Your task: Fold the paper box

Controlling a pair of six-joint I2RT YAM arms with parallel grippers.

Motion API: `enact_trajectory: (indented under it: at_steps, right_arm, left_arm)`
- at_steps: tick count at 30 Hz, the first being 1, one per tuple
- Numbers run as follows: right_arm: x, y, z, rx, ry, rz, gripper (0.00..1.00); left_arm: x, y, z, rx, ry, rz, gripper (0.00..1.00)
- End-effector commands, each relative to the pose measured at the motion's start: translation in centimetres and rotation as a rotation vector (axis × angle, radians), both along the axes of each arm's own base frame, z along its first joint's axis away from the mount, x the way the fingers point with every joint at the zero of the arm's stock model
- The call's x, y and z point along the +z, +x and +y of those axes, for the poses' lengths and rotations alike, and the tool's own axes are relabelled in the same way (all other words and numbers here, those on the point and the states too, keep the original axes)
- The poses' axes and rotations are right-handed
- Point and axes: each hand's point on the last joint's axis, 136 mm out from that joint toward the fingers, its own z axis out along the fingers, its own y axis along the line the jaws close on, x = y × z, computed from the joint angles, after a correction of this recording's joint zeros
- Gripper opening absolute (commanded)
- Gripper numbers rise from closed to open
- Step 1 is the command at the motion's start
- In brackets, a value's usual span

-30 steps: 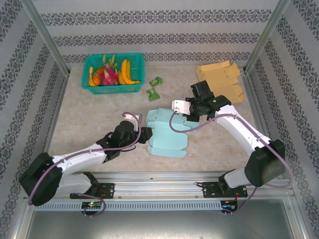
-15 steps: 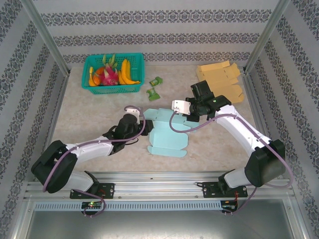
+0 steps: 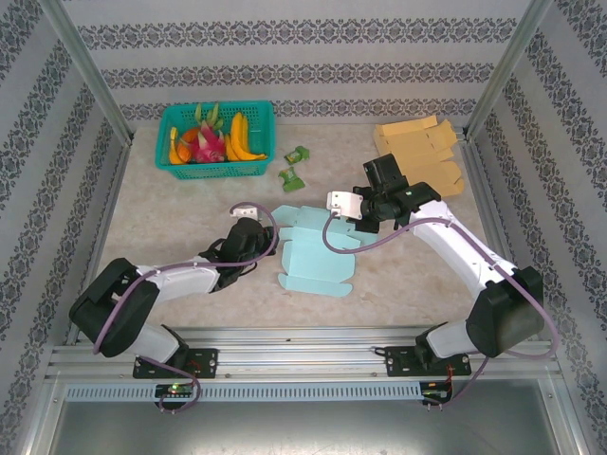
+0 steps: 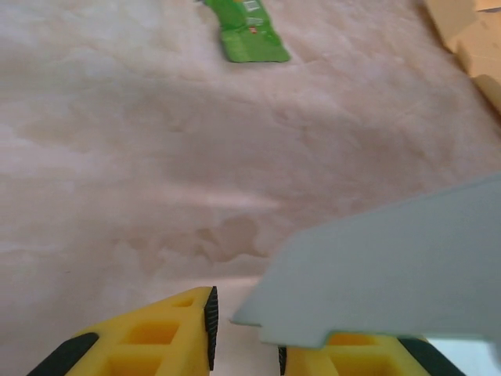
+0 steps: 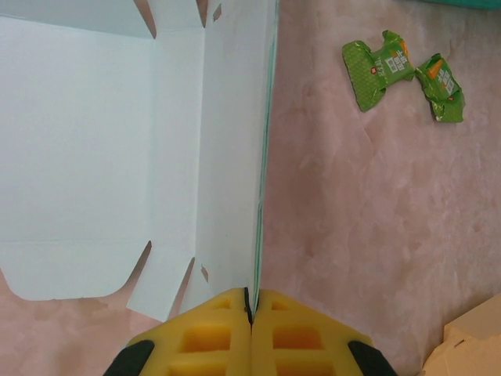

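The paper box [image 3: 318,256] is lying near-right of the basket [image 3: 213,172]. The right gripper [image 5: 250,301] is clamping the box's upright wall. The left gripper [image 4: 244,351], jaws narrowly apart, is hovering at the box's left flap.

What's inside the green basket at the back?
The basket holds yellow bananas, a pink dragon fruit and something orange. Anything underneath them is covered.

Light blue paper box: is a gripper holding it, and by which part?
The right gripper is shut on the light blue paper box, pinching the edge of its upturned side panel. The left gripper is open, gripping nothing.
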Motion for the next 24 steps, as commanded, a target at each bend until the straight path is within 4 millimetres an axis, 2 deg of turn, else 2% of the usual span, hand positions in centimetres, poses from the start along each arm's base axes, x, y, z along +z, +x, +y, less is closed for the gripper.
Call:
enact_trajectory:
  at_steps: [1, 7, 12, 18, 24]
  right_arm:
    - [0.4, -1.1, 0.9, 0.042, 0.031, 0.006, 0.0]
    - [0.5, -1.0, 1.0, 0.036, 0.04, 0.009, 0.0]
    - [0.1, -0.9, 1.0, 0.025, 0.044, 0.026, 0.0]
    - [-0.6, -0.8, 1.3, 0.017, 0.051, 0.045, 0.0]
    - [-1.0, -0.9, 1.6, 0.02, 0.072, 0.051, 0.0]
  left_arm:
    - [-0.1, 0.9, 0.8, 0.033, 0.057, -0.012, 0.28]
    - [-0.5, 1.1, -1.0, -0.037, 0.014, 0.006, 0.29]
    - [0.8, 1.0, -3.5, -0.13, -0.09, 0.0, 0.29]
    - [2.5, 1.2, -5.6, -0.182, -0.167, -0.001, 0.34]
    - [1.2, 1.7, -6.1, -0.174, -0.158, 0.032, 0.33]
